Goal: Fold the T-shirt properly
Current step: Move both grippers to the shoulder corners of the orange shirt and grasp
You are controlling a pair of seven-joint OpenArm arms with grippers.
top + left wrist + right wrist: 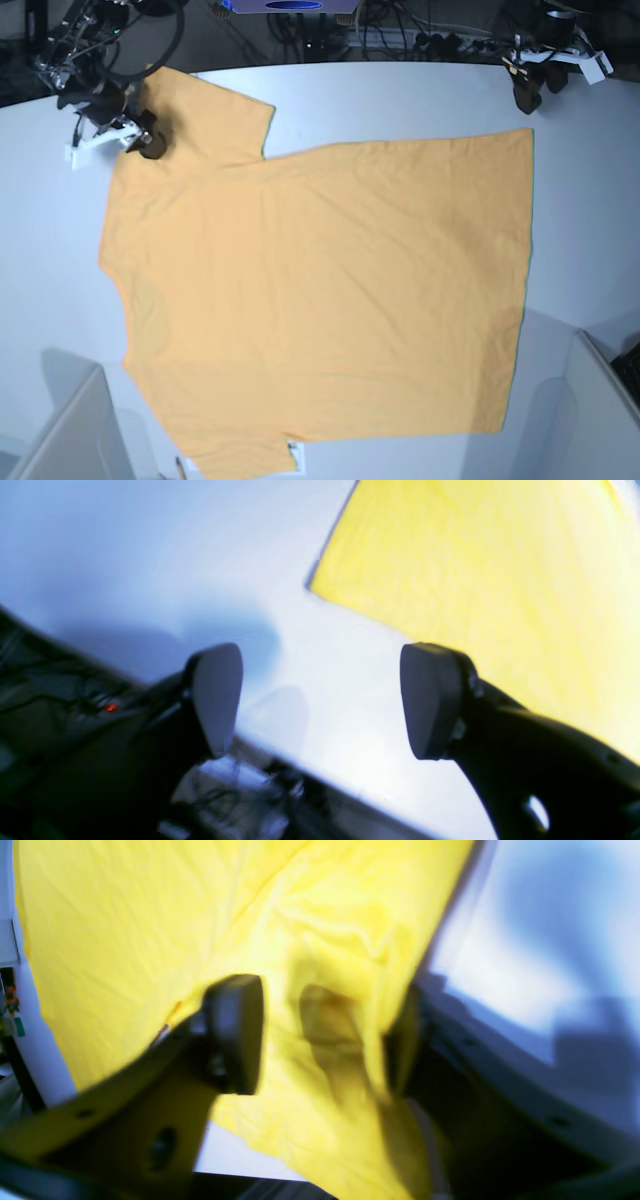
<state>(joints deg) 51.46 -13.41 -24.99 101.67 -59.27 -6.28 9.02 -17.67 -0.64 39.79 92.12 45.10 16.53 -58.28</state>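
The light-orange T-shirt (320, 290) lies spread flat on the white table (590, 200), plain side up, with no lettering visible. My right gripper (150, 145) is at the shirt's far-left sleeve and shoulder. In the right wrist view the right gripper (320, 1040) stands open, with a raised fold of the shirt (125, 915) between its fingers. My left gripper (527, 100) hovers just beyond the shirt's far-right corner. In the left wrist view the left gripper (322, 700) is open and empty, and the shirt's corner (475, 580) is ahead of it.
Two grey bin walls stand at the near corners, left (70, 430) and right (600, 400). Cables and equipment (400, 40) line the table's far edge. The table edge (300, 770) runs just under the left gripper's fingers.
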